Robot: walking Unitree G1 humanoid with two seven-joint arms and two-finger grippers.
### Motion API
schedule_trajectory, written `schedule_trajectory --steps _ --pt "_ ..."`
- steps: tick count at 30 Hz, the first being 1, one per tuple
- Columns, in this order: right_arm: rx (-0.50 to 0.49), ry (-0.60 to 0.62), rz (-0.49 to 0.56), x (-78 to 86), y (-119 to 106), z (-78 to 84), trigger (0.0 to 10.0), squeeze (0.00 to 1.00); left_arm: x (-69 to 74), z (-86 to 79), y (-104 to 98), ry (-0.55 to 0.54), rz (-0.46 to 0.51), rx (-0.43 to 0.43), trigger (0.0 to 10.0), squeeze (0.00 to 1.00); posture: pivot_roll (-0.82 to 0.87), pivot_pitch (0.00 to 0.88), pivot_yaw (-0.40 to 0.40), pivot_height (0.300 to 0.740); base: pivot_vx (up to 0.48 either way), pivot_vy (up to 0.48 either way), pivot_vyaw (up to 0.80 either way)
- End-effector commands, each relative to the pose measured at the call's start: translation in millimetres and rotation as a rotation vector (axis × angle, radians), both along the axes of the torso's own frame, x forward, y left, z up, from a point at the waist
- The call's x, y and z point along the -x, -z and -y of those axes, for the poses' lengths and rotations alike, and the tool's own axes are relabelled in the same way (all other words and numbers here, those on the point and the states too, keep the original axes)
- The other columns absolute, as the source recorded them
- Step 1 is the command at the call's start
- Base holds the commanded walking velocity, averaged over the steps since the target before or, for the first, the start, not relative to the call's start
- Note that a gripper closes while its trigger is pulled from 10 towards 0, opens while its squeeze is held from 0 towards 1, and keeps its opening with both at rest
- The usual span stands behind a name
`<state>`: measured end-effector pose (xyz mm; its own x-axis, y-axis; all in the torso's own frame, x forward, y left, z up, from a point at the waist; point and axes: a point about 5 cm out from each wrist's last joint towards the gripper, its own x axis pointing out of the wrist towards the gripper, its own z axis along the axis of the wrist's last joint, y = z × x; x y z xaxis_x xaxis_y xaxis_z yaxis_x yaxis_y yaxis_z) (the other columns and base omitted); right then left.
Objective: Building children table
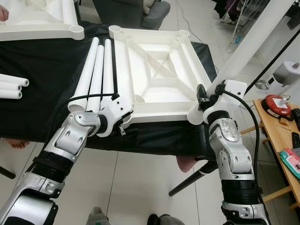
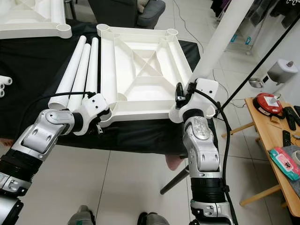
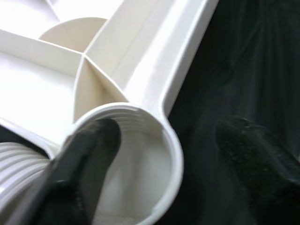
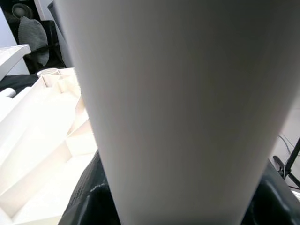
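A white table top (image 1: 140,61) lies upside down on a black cloth, with a round socket at each corner. My right gripper (image 1: 209,97) is shut on a white leg tube (image 1: 253,42) that is held slanted in the air close to the near right socket (image 1: 196,116) and rises up to the right. The right wrist view looks close along that leg tube (image 4: 178,93). My left gripper (image 3: 164,136) is open at the near left socket (image 3: 140,154): one finger against the threaded rim, the other over the cloth beside it. Three more legs (image 1: 96,70) lie side by side left of the top.
A second white table top (image 1: 42,30) lies at the far left, with more leg tubes (image 1: 11,86) at the left edge. A wooden side table (image 1: 276,122) with small items stands to the right. A thin black pole (image 1: 272,61) slants by the right arm. A person's bare foot (image 1: 18,143) shows below the cloth.
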<state>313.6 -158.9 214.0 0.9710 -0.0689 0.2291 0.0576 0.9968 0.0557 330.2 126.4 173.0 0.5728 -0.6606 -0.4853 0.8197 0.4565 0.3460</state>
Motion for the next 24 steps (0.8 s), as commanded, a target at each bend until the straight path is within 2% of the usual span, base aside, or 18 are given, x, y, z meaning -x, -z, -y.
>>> schedule_trajectory --steps 1,7,12,20,21,23,24 --pt "0.003 0.012 0.011 2.6 -0.7 5.2 10.0 0.00 2.3 -7.8 17.3 -0.052 -0.026 -0.060 0.1 0.00 0.19 0.119 -0.092 0.740 0.000 0.000 0.00" --pt "0.001 0.012 0.013 3.2 -0.1 5.1 10.0 0.00 13.0 -4.7 29.1 -0.005 -0.099 -0.058 0.0 0.00 0.19 0.119 -0.092 0.740 0.000 0.000 0.00" --pt "-0.001 0.015 0.014 3.4 0.1 5.3 10.0 0.00 25.2 2.6 38.1 -0.009 -0.204 0.050 0.0 0.00 0.19 0.116 -0.086 0.740 0.000 0.000 0.00" --pt "-0.002 0.014 0.013 3.4 0.2 5.5 10.0 0.00 29.5 4.4 40.7 -0.002 -0.213 0.060 0.0 0.00 0.19 0.118 -0.088 0.740 0.000 0.000 0.00" --pt "-0.002 0.012 0.013 3.0 0.2 5.0 10.0 0.00 31.0 6.3 41.0 -0.017 -0.229 0.089 0.0 0.00 0.19 0.121 -0.088 0.740 0.000 0.000 0.00" --pt "-0.004 0.010 0.013 2.6 0.3 4.4 10.0 0.00 26.8 9.4 37.1 -0.155 -0.294 0.242 0.0 0.00 0.19 0.121 -0.088 0.740 0.000 0.000 0.00" --pt "-0.004 0.010 0.013 2.6 0.3 4.4 10.0 0.00 26.8 9.4 37.1 -0.155 -0.294 0.242 0.0 0.00 0.19 0.121 -0.088 0.740 0.000 0.000 0.00"
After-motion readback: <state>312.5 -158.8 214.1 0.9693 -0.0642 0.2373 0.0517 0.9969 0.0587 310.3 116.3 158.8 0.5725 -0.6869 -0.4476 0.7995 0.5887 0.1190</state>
